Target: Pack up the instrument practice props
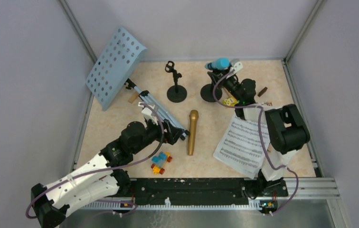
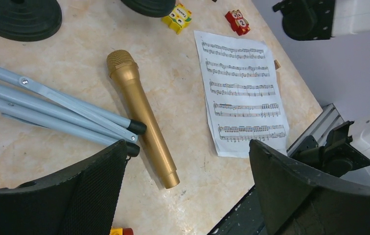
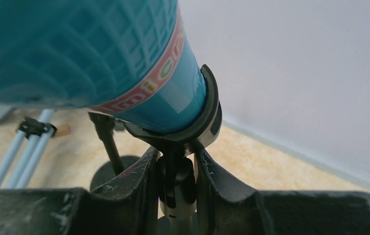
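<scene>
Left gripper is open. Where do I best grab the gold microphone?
Take the gold microphone by the tail end of its handle, from straight above, jaws across it. It lies flat, and the tripod legs end close beside its middle.

Two arms are seen in the overhead view. The left arm (image 1: 89, 167), at lower left, is built of white shelled links joined by bulky black joint housings. The right arm (image 1: 287, 128), at right, is made the same way, with one large rounded black housing. A purple cable (image 1: 263, 137) is run along each arm and tied to its links. Both bases are bolted to a black plate (image 1: 192, 190) on a silver rail along the bottom edge, where small circuit boards are fitted. The left end effector (image 1: 181, 134) is fitted with two broad black fingers (image 2: 90, 196) with finely textured, mesh-like inner faces. The fingers (image 3: 124, 196) of the right end effector (image 3: 175, 156) are black too, and are scuffed grey-white along the edges.
</scene>
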`<state>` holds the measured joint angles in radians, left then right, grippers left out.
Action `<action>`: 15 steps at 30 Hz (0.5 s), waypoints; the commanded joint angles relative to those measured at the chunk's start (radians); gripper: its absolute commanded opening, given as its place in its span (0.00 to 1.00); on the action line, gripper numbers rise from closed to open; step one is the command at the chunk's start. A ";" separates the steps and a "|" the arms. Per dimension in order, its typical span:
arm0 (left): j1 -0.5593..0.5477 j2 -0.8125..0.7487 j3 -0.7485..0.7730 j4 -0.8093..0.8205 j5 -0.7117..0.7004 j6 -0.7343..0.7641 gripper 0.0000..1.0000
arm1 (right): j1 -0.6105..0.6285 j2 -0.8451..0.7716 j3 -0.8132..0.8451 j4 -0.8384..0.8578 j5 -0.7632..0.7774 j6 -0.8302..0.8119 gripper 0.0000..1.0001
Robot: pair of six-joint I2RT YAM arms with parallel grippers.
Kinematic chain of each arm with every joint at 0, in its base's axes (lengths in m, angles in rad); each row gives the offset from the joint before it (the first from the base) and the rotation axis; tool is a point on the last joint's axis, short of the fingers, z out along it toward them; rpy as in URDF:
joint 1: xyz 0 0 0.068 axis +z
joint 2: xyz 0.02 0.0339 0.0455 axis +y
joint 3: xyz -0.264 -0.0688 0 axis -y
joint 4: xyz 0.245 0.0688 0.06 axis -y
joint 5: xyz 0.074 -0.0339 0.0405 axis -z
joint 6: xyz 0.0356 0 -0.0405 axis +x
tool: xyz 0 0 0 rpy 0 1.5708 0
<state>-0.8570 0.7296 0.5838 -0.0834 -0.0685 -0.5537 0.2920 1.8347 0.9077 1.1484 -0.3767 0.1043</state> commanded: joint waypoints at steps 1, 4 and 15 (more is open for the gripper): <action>0.003 -0.039 0.024 0.018 -0.025 0.064 0.98 | 0.001 -0.263 -0.020 0.042 -0.042 -0.017 0.00; 0.003 -0.057 0.015 0.027 -0.018 0.086 0.98 | 0.018 -0.392 -0.082 -0.097 -0.029 -0.079 0.00; 0.002 -0.165 -0.029 0.060 0.035 0.226 0.99 | 0.112 -0.825 -0.477 -0.244 -0.017 -0.187 0.00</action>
<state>-0.8570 0.6136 0.5701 -0.0734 -0.0502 -0.4000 0.3752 1.1107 0.5213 0.8307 -0.3904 -0.0620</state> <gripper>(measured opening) 0.987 0.265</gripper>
